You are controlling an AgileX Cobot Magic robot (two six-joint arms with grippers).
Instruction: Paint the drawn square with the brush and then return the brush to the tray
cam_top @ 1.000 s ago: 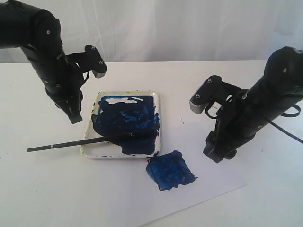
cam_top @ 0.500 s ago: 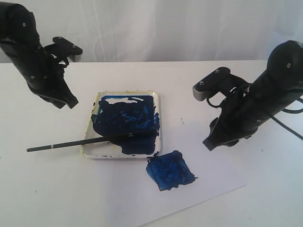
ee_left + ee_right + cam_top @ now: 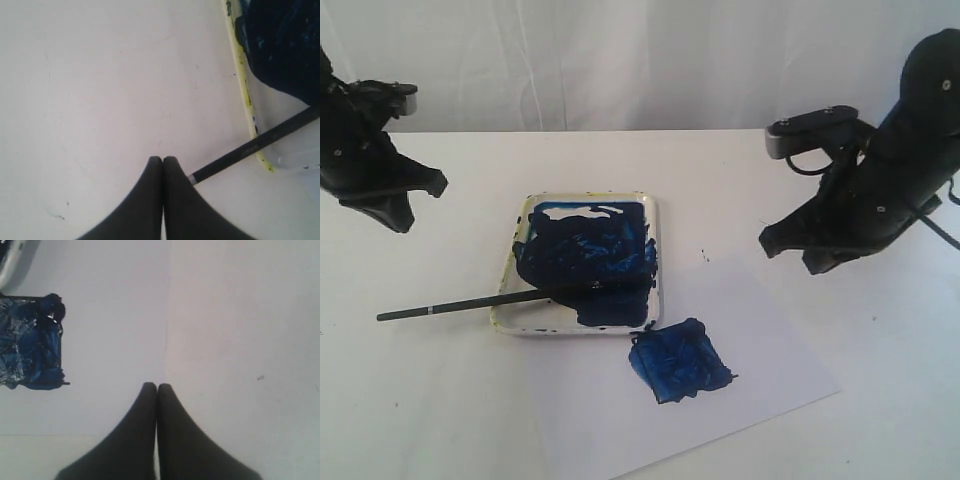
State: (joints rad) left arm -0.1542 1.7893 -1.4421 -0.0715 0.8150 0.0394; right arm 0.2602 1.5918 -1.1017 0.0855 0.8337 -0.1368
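The left gripper (image 3: 162,159) has both fingers pressed together with nothing between them. It hangs above the bare white surface (image 3: 430,400), at the far left of the exterior view. In the left wrist view the handle of the brush (image 3: 485,300) runs out from behind one finger, with its pale band just beside that finger. The exterior view shows this gripper raised and well apart from the brush.

The right gripper (image 3: 157,386) is likewise pressed together and empty. It hangs over the edge of the white paper sheet (image 3: 760,370), on the right of the exterior view, well apart from the brush.

The brush lies nearly level. Its bristle end sits in the dark blue paint on the tray (image 3: 545,318). Its black handle crosses the tray's left rim and projects out over the surface.

The tray rests flat on the surface between the two arms. Most of its floor is covered in dark blue paint, and its rim is speckled.

The drawn square (image 3: 680,362) lies on the paper sheet just beside the tray's near right corner. Its interior is filled with dark blue paint, which is smeared slightly past the outline in places.
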